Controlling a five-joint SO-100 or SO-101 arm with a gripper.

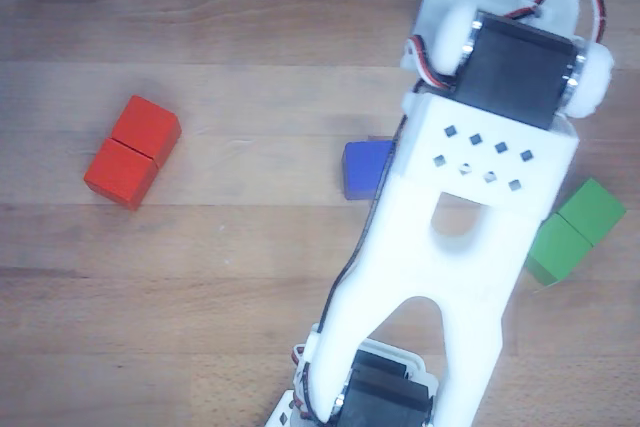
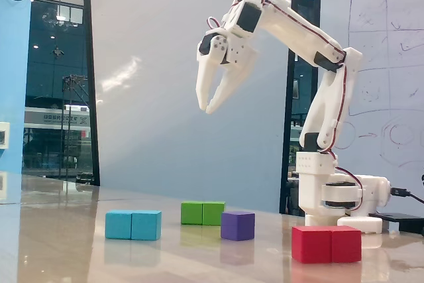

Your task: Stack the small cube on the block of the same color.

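- While the gripper hangs high above the table, its jaws sit fully shut and hold nothing.
- Below it and a little to the right in the fixed view rests the small cube.
- Left of that, below the gripper, lies the light blue block, apart from the cube.

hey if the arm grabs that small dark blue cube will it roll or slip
The cube sits flat on the table, so rolling looks unlikely. It seems rigid, with flat parallel sides that should suit the fingers. Its faces look smooth, so an off-centre pinch might let it twist.
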